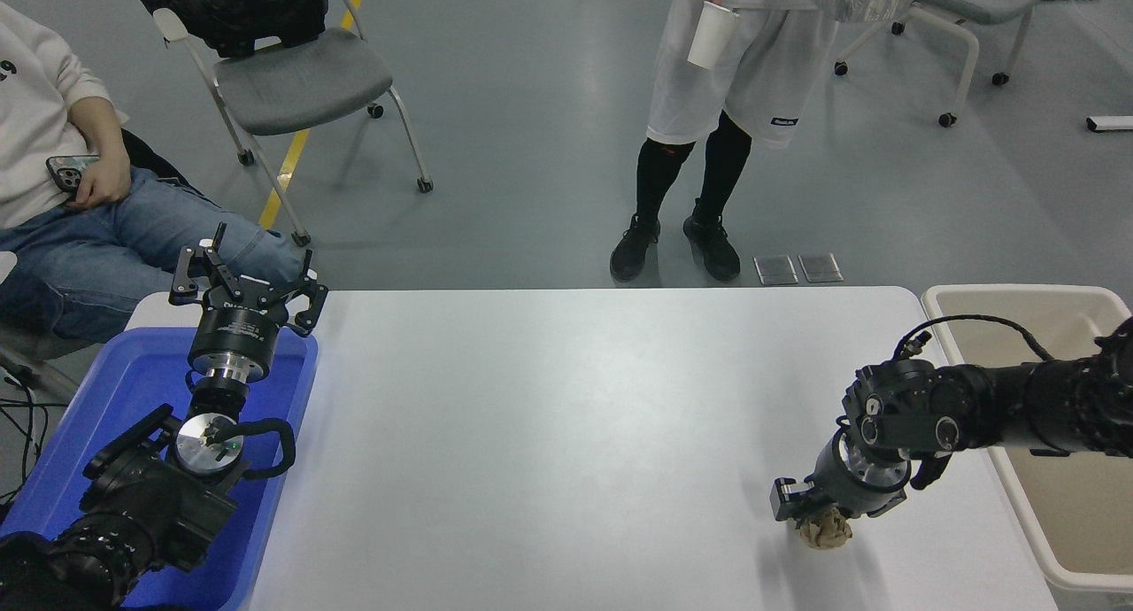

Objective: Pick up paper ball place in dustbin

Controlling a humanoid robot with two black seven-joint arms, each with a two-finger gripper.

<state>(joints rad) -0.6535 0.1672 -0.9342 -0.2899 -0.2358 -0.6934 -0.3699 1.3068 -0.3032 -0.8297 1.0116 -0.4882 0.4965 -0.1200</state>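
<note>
The tan-brown paper ball [827,532] is at the front right of the white table [566,416], squeezed under my right gripper [819,515]. The right gripper points down and is shut on the ball, which sits at or just above the tabletop. The beige dustbin [1018,290] stands at the table's right edge, to the right of the gripper; my right arm reaches out across its rim. My left gripper [248,274] is open and empty, parked at the lower left above the blue tray.
A blue plastic tray [115,390] lies at the table's left end under my left arm. A person sits at the far left beyond the table. Another person stands beyond the far edge holding a white cup [711,34]. Two chairs stand behind.
</note>
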